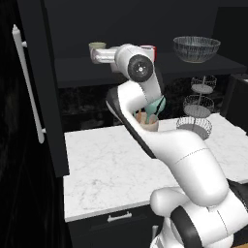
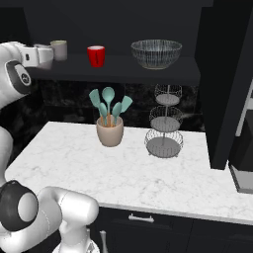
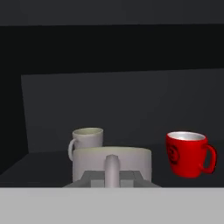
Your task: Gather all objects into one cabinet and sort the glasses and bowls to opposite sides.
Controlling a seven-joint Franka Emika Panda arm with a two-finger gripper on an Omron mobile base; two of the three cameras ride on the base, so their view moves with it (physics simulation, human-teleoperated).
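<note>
two pale mugs (image 3: 87, 141) left of red mug (image 3: 187, 153), bowl on shelf (image 2: 123, 66) right side.

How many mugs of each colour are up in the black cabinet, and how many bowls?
Pale grey-beige handled mugs: 2
Bright red handled mug: 1
Grey wire-mesh bowl: 1
Total: 4
</note>
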